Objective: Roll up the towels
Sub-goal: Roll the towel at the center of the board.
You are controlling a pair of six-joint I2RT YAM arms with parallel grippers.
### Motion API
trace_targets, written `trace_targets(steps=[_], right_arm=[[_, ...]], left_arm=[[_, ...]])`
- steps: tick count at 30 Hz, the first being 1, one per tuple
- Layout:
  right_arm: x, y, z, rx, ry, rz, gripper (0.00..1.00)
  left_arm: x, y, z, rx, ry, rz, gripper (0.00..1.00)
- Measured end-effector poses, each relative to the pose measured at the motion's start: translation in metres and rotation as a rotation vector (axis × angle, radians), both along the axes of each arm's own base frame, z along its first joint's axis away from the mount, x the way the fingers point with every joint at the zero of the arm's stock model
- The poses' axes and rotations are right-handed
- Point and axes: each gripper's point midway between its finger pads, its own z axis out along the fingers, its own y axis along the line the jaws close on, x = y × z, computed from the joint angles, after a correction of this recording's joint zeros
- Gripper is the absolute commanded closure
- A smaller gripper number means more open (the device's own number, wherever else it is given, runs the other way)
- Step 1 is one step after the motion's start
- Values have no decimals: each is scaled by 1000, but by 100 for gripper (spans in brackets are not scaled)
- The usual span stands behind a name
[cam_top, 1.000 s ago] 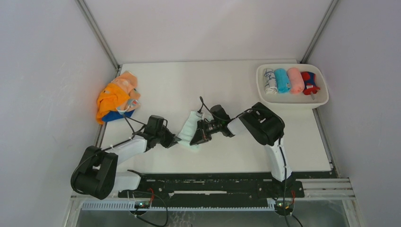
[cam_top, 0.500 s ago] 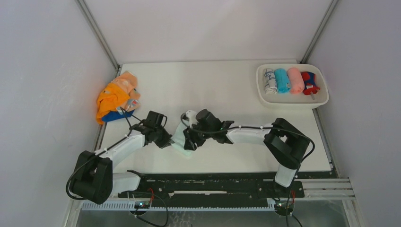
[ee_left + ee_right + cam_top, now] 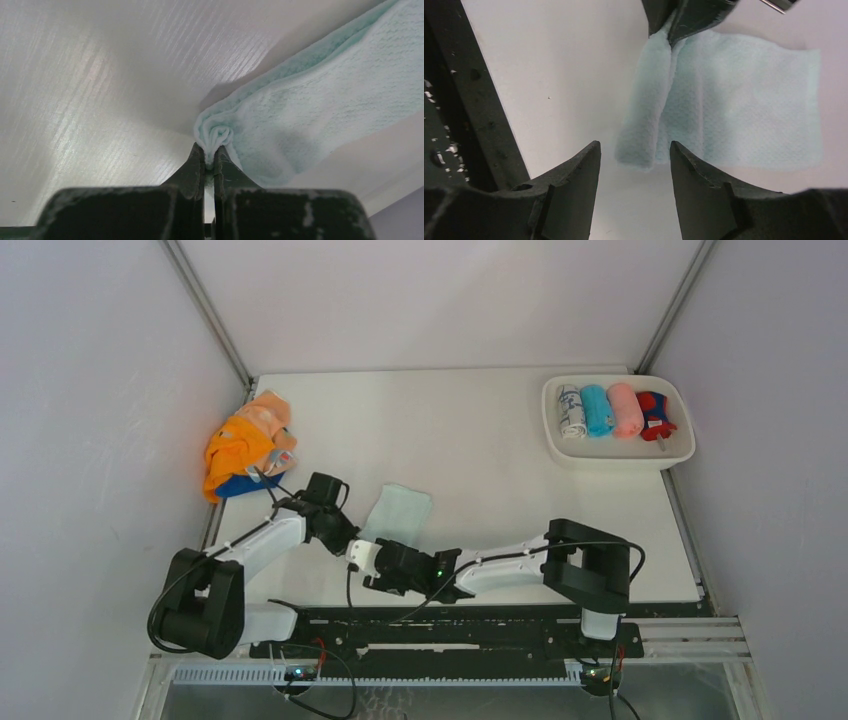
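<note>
At the mint towel's (image 3: 398, 512) bunched corner the left gripper (image 3: 210, 156) pinches tight, while just beside that towel the right gripper (image 3: 634, 147) stands parted, seemingly clear of the cloth.

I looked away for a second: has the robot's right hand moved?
Yes. The right hand has pulled back off the towel, toward the table's near edge and leftward, and its fingers have opened.

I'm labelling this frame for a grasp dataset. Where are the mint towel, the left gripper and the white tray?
mint towel (image 3: 400, 510): top external view, middle of the flat cloth.
left gripper (image 3: 209, 157): left wrist view, between its fingertips, shut on the towel's edge.
white tray (image 3: 618, 451): top external view, bare part by its near rim.
</note>
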Motion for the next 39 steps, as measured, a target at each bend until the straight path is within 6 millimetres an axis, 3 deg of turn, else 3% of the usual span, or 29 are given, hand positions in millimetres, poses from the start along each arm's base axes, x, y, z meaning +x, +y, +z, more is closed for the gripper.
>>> trace_targets(steps=[8, 15, 17, 19, 24, 30, 35, 39], right_arm=[[4, 9, -19, -100, -165, 38, 54], [13, 12, -24, -132, -232, 35, 92], [14, 11, -27, -134, -216, 38, 100], [15, 11, -27, -122, -189, 37, 100], [17, 12, -21, -14, 36, 36, 100], [39, 2, -7, 217, 424, -36, 100], [51, -9, 2, 402, 723, -94, 100], [51, -12, -1, 501, 931, -123, 100]], left_arm=[[0, 0, -2, -14, 24, -4, 100], [0, 0, -3, -32, 38, -3, 96], [0, -1, -2, -39, 39, -3, 92], [0, 0, -2, -41, 39, 1, 85], [3, 1, 5, -47, 10, 5, 60], [15, 4, 27, -61, -103, 19, 32], [23, 5, 53, -86, -237, 35, 23], [16, 5, 52, -114, -286, 52, 20]])
